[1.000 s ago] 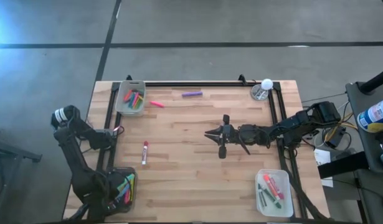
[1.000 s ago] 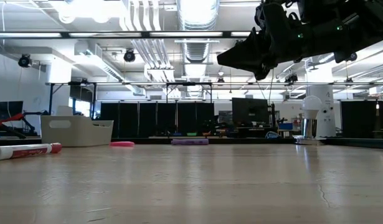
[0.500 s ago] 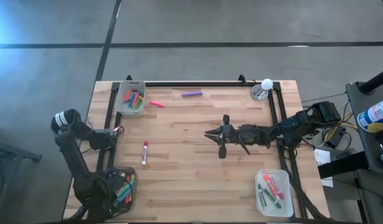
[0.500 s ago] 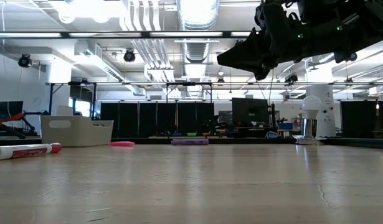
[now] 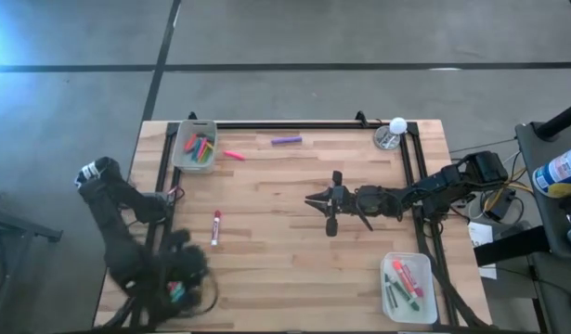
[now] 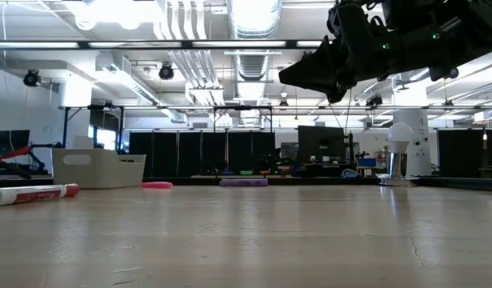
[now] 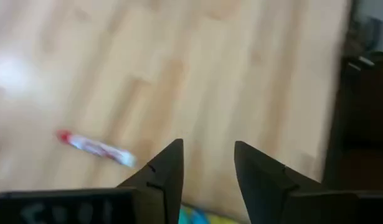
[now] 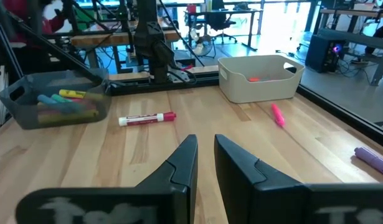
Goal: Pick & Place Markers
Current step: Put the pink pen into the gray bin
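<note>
Three markers lie flat on the wooden table: a white-bodied one with red print, a pink one and a purple one. More markers fill the far-left bin, the near-left bin and the near-right bin. My left gripper is open, blurred, above the near-left bin. My right gripper hangs above the table's middle, pointing left, open by a narrow gap and holding nothing.
A black frame rail runs along the table's far edge and down both sides. A small metal cup with a white ball stands at the far right corner. Bare wood lies between the white marker and my right gripper.
My left arm has swung over the near-left bin, fast enough to blur, and now covers most of that bin in the high view. My right arm and the loose markers have kept still.
</note>
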`<state>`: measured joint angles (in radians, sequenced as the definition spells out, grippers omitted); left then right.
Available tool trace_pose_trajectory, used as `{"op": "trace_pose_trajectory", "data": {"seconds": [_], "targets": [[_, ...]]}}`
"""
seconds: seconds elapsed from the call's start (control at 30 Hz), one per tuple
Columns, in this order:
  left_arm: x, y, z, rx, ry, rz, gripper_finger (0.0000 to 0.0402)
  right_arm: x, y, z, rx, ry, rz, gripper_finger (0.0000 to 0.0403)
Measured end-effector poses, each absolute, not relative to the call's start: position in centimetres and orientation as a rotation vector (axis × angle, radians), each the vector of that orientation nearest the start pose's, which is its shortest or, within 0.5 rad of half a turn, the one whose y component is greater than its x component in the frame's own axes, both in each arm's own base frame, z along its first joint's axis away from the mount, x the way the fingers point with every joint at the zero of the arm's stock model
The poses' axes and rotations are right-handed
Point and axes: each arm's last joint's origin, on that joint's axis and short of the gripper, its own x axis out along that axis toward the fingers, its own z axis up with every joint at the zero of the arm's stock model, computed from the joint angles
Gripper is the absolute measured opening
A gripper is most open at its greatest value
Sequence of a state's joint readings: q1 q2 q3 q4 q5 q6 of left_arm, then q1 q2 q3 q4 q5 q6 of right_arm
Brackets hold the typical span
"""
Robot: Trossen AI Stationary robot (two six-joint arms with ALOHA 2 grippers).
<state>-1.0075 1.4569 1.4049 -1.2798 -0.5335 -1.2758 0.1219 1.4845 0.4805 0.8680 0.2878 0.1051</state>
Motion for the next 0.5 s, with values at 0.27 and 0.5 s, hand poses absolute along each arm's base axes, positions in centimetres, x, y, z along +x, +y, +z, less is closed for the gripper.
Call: {"op": "trace_pose_trajectory", "data": {"seconds": [0.27, 0.5], "targets": [[21.3, -12.0, 30.4, -0.049, 1.013, 0.511, 0.0098, 27.3, 2.5, 17.9, 0.077, 0.125, -0.173, 0.0047], [25.1, 0.5, 26.8, -0.052, 1.058, 0.698, 0.0016, 27.3, 2.5, 17.9, 0.076, 0.127, -0.173, 0.0047]]}}
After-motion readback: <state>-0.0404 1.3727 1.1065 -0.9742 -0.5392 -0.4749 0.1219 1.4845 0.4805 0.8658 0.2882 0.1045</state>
